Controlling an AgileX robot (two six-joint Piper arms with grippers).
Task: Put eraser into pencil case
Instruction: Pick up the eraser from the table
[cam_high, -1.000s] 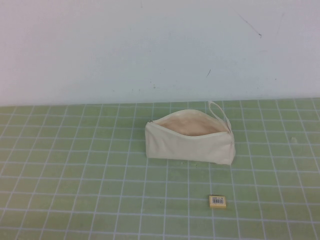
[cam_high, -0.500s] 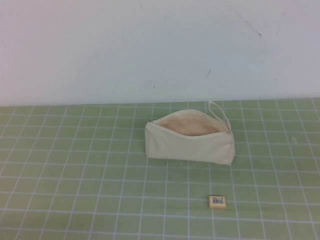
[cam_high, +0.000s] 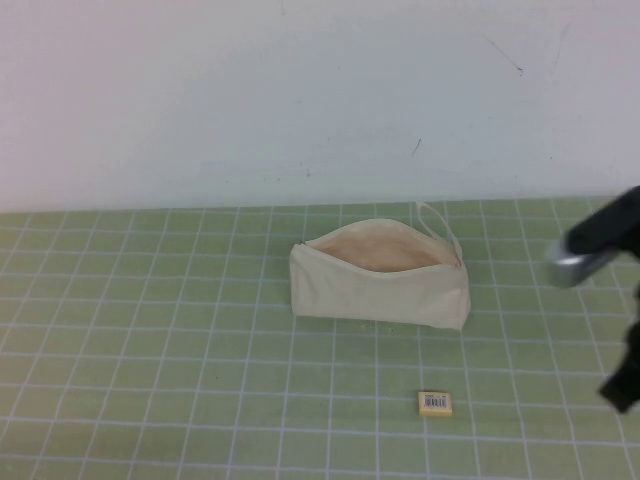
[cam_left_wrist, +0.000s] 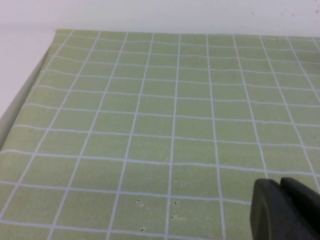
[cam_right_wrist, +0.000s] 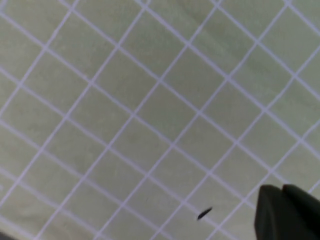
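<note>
Pencil case — soft matt cloth; eraser carries a paper label; mat — smooth, matt.

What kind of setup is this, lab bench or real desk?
Likely a lab test bench: a green grid mat against a bare white wall, with only the pencil case and eraser staged. The right gripper is at the right edge; the left gripper is over bare mat.

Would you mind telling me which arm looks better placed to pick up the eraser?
The right arm, probably. Its right gripper has entered the high view at the right edge, on the eraser's side. The left gripper is absent from the high view; its wrist camera shows only bare mat and white wall. The pencil case lies open beyond the eraser.
</note>
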